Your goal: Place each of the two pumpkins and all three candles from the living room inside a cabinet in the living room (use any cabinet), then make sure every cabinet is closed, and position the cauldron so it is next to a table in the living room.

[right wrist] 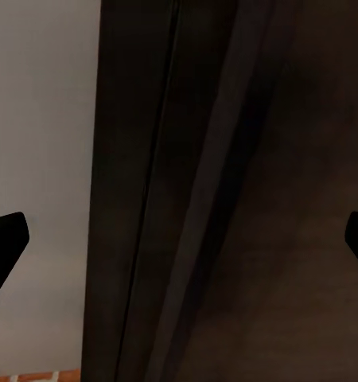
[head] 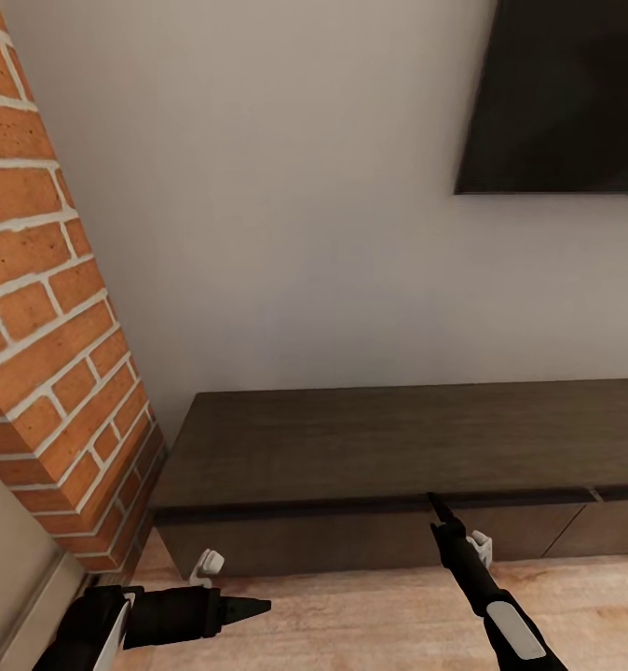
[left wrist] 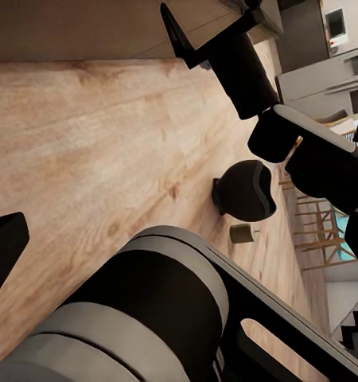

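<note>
Right wrist view, jaws spread wide, empty, facing cabinet, left jaws' state unclear.

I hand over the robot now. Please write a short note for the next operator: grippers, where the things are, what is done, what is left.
Left gripper: open, empty, low over the floor.
Right gripper: open, empty, at the top front edge of the cabinet.
Cabinet: the fronts in sight look closed.
Cauldron: stands on the floor, with what looks like a candle beside it.
Done: nothing I can confirm.
Left: store that candle, check the pumpkins and other candles, close the cabinet, move the cauldron to the table.
</note>
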